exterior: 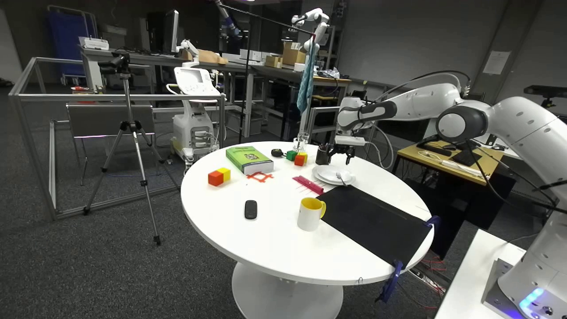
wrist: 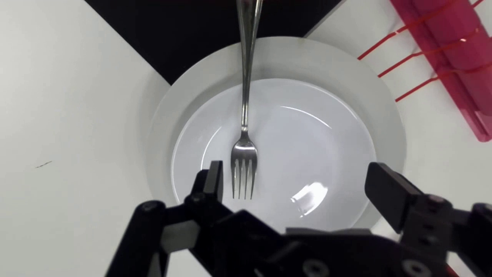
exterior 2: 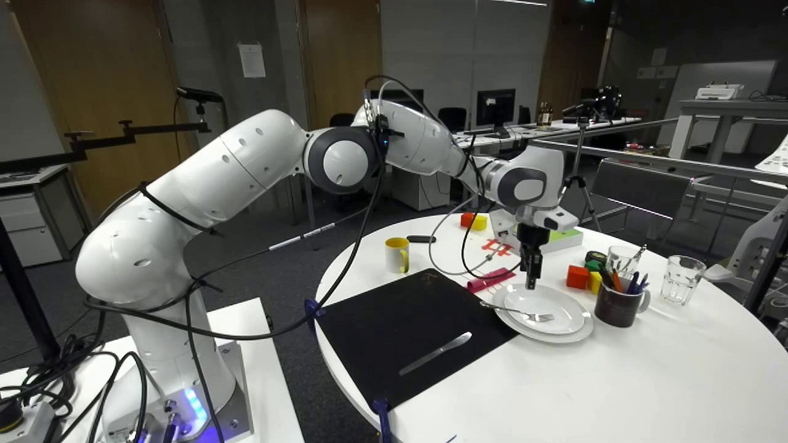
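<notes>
wrist view: black two-fingered end effector (wrist: 294, 182) spread wide above a silver metal fork (wrist: 244, 148). fork lies on a small round glossy white plate (wrist: 319, 154) stacked on a larger round white plate (wrist: 390, 127); handle runs out past both rims over a flat black rectangular mat (exterior 2: 418, 320). from above, tines sit between the fingertips (wrist: 213, 180), just beside one of them; in an exterior view the tips hang clear of fork and plates.

containers: dark brown cylindrical mug (exterior 2: 617, 312) near the plates holds several pens (exterior 2: 633, 285), blue and orange ones among them. behind it a clear glass tumbler (exterior 2: 620, 258) with something thin and shiny (exterior 2: 640, 251) at its rim; inside or behind, can't tell. another clear tumbler (exterior 2: 682, 282) upright next to those. white cylindrical mug with yellow inside (exterior: 308, 218) upright on the round white table (exterior: 274, 230), just beside the mat; bottom of it out of sight.

around: silver metal knife (exterior 2: 436, 354) flat on the mat, rolled pink-red piece (wrist: 453, 57) with red lines by the larger plate, red cube (exterior 2: 577, 277) and yellow cube (exterior 2: 595, 282) beside the dark brown mug, thick green-covered book (exterior: 250, 157) farther off on the table.
</notes>
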